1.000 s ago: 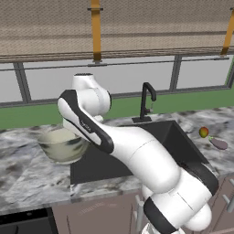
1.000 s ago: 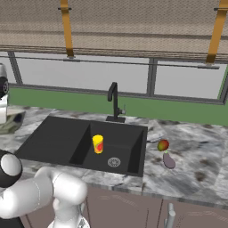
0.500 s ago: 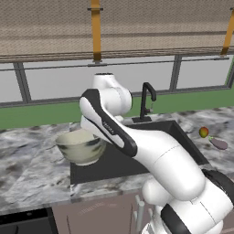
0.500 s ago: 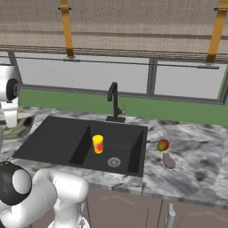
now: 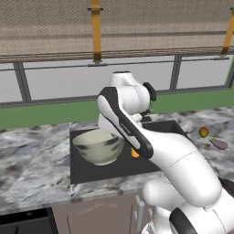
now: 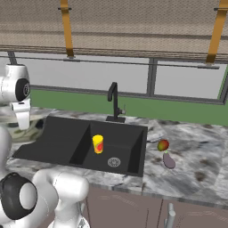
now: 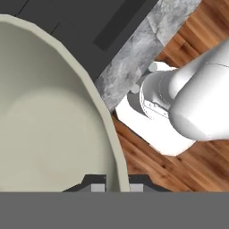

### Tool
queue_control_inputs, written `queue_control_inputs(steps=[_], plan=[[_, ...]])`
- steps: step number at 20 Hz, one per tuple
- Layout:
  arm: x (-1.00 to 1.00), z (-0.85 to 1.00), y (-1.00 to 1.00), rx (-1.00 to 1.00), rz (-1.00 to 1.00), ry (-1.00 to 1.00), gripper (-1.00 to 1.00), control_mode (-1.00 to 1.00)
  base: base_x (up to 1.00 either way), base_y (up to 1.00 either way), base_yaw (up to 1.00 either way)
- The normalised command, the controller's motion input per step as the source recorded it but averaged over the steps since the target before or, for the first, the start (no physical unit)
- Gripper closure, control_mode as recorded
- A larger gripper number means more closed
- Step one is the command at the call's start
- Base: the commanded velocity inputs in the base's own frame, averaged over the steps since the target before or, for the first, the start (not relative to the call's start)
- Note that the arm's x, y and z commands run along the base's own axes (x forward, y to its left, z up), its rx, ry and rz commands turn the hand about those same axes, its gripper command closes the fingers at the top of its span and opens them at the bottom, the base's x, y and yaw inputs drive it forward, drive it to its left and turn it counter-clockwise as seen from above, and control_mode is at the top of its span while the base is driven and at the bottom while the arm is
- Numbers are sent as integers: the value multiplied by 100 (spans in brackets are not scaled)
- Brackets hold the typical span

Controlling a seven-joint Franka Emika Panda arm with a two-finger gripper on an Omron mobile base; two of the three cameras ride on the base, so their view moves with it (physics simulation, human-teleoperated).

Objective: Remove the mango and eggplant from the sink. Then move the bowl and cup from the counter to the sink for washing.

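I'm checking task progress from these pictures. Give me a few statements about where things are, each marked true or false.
1. The cup stands upright inside the sink. True.
2. The mango lies in the sink basin. False: it rests on the counter to the right of the sink.
3. The gripper is shut on the rim of the bowl. True: in the hand view the rim runs between the two fingertips.
4. The bowl sits flat on the counter. False: it is held up in the air over the left part of the sink.
5. The eggplant lies on the counter close to the mango. True.
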Motion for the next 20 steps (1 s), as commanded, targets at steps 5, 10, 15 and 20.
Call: queue_control_inputs(steps=[5, 10, 15, 20], plan=[[-4, 0, -51, -3, -1, 5, 100, -100, 0, 0, 0], [-1, 0, -56, -1, -1, 2, 100, -100, 0, 0, 0], [0, 0, -57, -1, 0, 0, 100, -100, 0, 0, 0], [0, 0, -57, -1, 0, 0, 100, -100, 0, 0, 0]])
